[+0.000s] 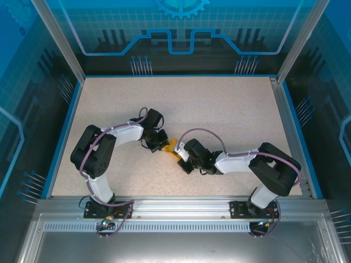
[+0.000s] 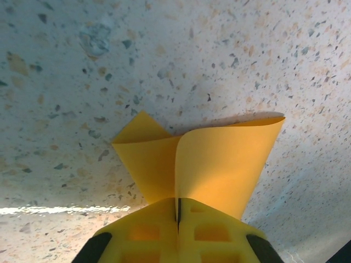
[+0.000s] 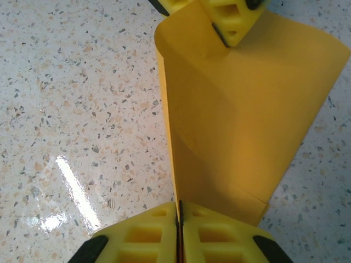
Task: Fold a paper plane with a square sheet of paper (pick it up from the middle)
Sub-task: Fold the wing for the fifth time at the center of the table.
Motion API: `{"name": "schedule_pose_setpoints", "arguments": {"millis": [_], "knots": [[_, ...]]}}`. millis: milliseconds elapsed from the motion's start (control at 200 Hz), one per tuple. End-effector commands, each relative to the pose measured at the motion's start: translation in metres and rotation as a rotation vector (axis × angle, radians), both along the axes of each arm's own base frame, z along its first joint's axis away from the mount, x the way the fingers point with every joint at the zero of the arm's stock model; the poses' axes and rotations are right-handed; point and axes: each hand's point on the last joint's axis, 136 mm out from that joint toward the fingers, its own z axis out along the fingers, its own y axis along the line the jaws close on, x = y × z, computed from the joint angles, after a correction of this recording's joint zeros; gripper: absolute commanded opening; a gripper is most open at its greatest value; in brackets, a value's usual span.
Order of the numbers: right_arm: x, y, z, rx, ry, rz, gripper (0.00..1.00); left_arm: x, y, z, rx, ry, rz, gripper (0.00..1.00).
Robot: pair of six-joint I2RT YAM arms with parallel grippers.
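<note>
No lettering, numbers or brand marks can be read anywhere; the far wall (image 1: 219, 33) carries a gear graphic (image 1: 182, 6).

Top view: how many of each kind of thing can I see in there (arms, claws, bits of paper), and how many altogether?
Robot arms: 2 (left arm, right arm)
Grippers with yellow fingers: 2 (left gripper, right gripper), both pinched shut on the paper
Orange paper: 1 (square sheet of paper, bent between them)
Total: 5

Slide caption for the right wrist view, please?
The right gripper shut on the orange paper, the left gripper pinching its far edge over the speckled table.
</note>
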Motion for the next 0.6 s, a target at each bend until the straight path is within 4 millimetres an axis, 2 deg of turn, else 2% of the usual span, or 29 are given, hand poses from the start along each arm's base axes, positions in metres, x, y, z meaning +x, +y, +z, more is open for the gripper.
{"name": "schedule_pose_setpoints", "arguments": {"millis": [0,40,200,245,320,470,595], "knots": [[-0.009,-0.002,-0.001,0.005,0.020,-0.002,0.03,-0.005,0.001,0.006,0.002,0.006,0.001,0.04],[-0.009,-0.004,-0.003,0.014,0.030,-0.013,0.02,-0.005,0.001,0.007,0.003,-0.002,0.002,0.06],[-0.011,-0.006,-0.006,0.101,0.122,-0.058,0.00,-0.006,0.014,0.023,0.048,-0.061,0.019,0.27],[-0.009,-0.003,-0.001,0.142,0.132,-0.062,0.00,-0.006,0.020,0.029,0.061,-0.084,0.029,0.30],[-0.007,-0.003,0.002,0.184,0.156,-0.083,0.00,-0.007,0.028,0.039,0.085,-0.111,0.046,0.45],[0.001,-0.013,0.006,0.274,0.213,-0.163,0.00,-0.011,0.042,0.051,0.130,-0.139,0.062,0.47],[0.004,-0.015,0.012,0.349,0.307,-0.182,0.00,-0.013,0.042,0.059,0.109,-0.167,0.066,0.47]]}}
